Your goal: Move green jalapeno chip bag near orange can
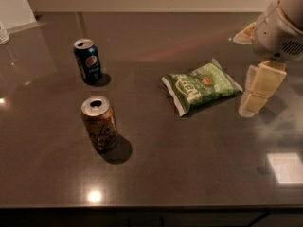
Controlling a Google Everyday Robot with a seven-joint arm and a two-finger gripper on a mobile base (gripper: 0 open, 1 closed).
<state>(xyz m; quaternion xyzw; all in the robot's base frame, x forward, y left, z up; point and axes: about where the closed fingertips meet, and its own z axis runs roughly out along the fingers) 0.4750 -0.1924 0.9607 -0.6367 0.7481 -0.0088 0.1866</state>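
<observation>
Orange can [99, 124] stands up at the front of the dark table [189, 169], on the left. My gripper [250, 107] hangs well above the table on the right side, just beside the green jalapeno chip bag [201, 85]. My gripper is open. The bag lies flat in the middle, well apart from the orange can. Farther back on the left stands a blue can [88, 60].

Dim overhead light, glare patches on glossy table [189, 174], orange can [99, 123] shadowed rightward, pale end effector [252, 104] lit at right edge.
</observation>
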